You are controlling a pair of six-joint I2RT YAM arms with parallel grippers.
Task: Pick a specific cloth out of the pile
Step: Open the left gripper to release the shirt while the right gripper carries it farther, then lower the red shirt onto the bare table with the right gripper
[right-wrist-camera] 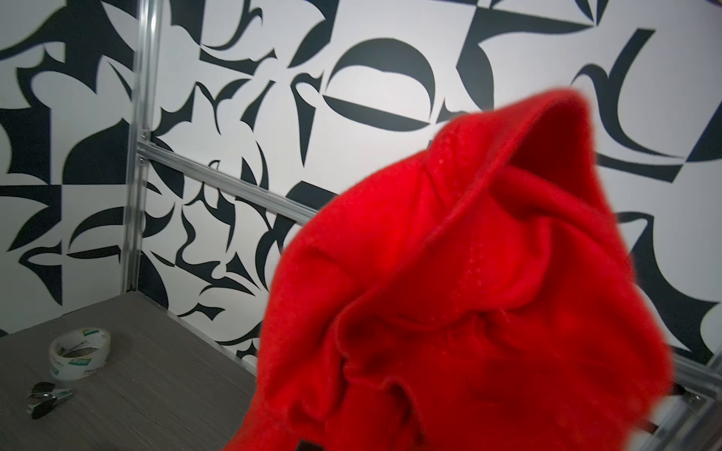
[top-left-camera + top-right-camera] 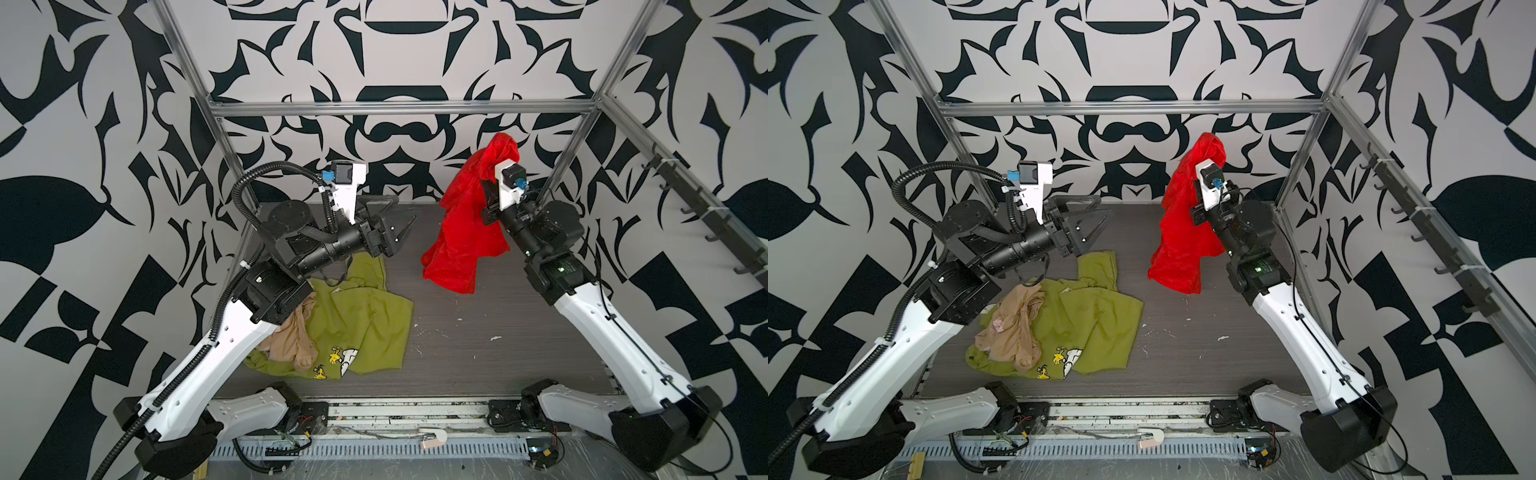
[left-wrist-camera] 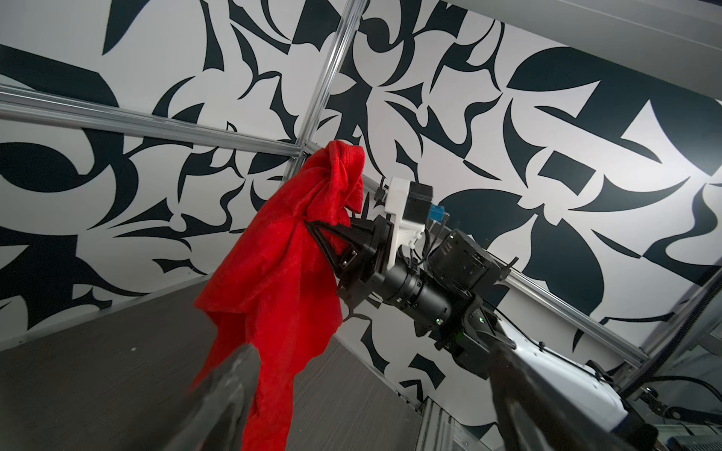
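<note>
The red cloth (image 2: 461, 224) (image 2: 1183, 232) hangs in the air above the table's far right, clear of the pile. My right gripper (image 3: 312, 230) is shut on its upper part; in the right wrist view the cloth (image 1: 469, 293) hides the jaws. My left gripper (image 2: 405, 210) (image 2: 1105, 210) stands open and empty, to the left of the cloth (image 3: 281, 265) and apart from it. The pile lies on the table under the left arm: an olive-green cartoon-print shirt (image 2: 357, 324), a beige cloth (image 2: 295, 336) and a small pastel cloth (image 2: 998, 324).
The dark wood-grain table (image 2: 478, 340) carries a tape roll (image 1: 80, 353) and metal clips (image 1: 47, 394). Aluminium frame bars (image 2: 399, 109) run behind and beside both arms. A rail of hooks (image 2: 685, 195) lines the right wall.
</note>
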